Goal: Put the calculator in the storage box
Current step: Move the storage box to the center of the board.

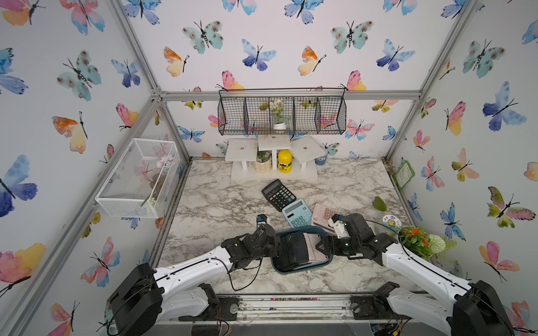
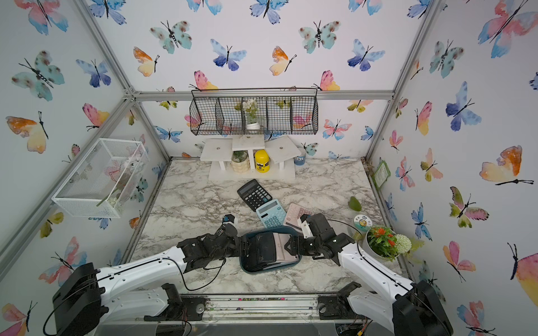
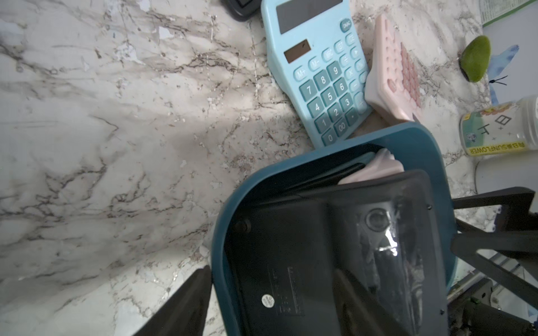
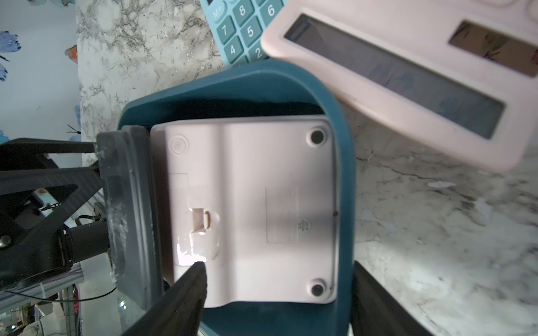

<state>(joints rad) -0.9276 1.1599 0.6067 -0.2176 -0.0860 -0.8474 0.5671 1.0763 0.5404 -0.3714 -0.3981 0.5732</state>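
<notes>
Front centre of marbled counter (image 1: 218, 203): shallow teal plastic storage box (image 4: 233, 81) holds black face-down calculator (image 3: 291, 247) and pale pink face-down calculator (image 4: 247, 189). Left hand (image 1: 279, 248), right hand (image 1: 321, 247): fingers apart, one inside box, one outside. Behind box on counter: black face-up calculator (image 1: 278, 194), light-blue calculator (image 1: 297, 213), pink face-up calculator (image 1: 321, 213).

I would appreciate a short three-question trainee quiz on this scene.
1. How many calculators lie on the marble table outside the dark teal plastic storage box?
2. True or false: that box is empty.
3. The left gripper and right gripper are: A, shut on a calculator; B, open across the box's rim.
Key: 1, three: black calculator, light blue calculator, pink calculator. 2, false: face-down black calculator and face-down pink calculator inside. 3, B.
</notes>
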